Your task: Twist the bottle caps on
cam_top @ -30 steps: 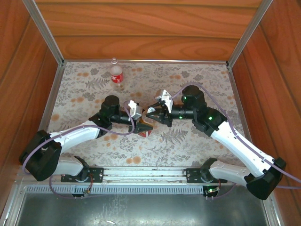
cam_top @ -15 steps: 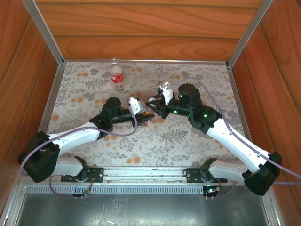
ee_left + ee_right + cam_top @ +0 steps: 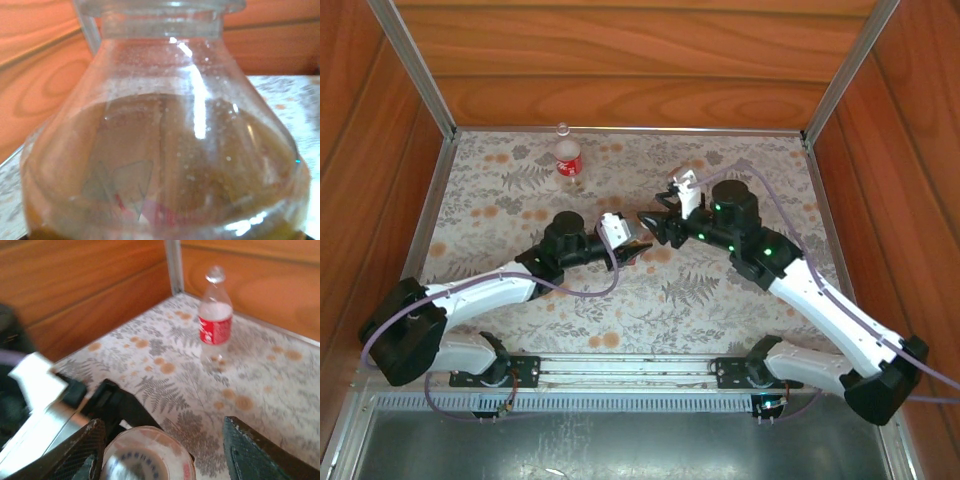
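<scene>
Right end effector (image 3: 165, 452) has just let go, jaws wide around the bottle cap (image 3: 145, 455) atop the amber bottle (image 3: 160, 165), which the left end effector (image 3: 630, 246) grips at the desk (image 3: 750, 170) centre, probably re-gripping for another twist.

No legible text: red label (image 3: 215, 329) on far bottle (image 3: 215, 295) blurred; blue print (image 3: 131, 456) on cap (image 3: 152, 462) unreadable.

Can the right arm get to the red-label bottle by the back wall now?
Probably yes. The right gripper stands open, and only bare table lies between it and the red-label bottle. The left gripper, gripping the amber bottle, is beside that path.
</scene>
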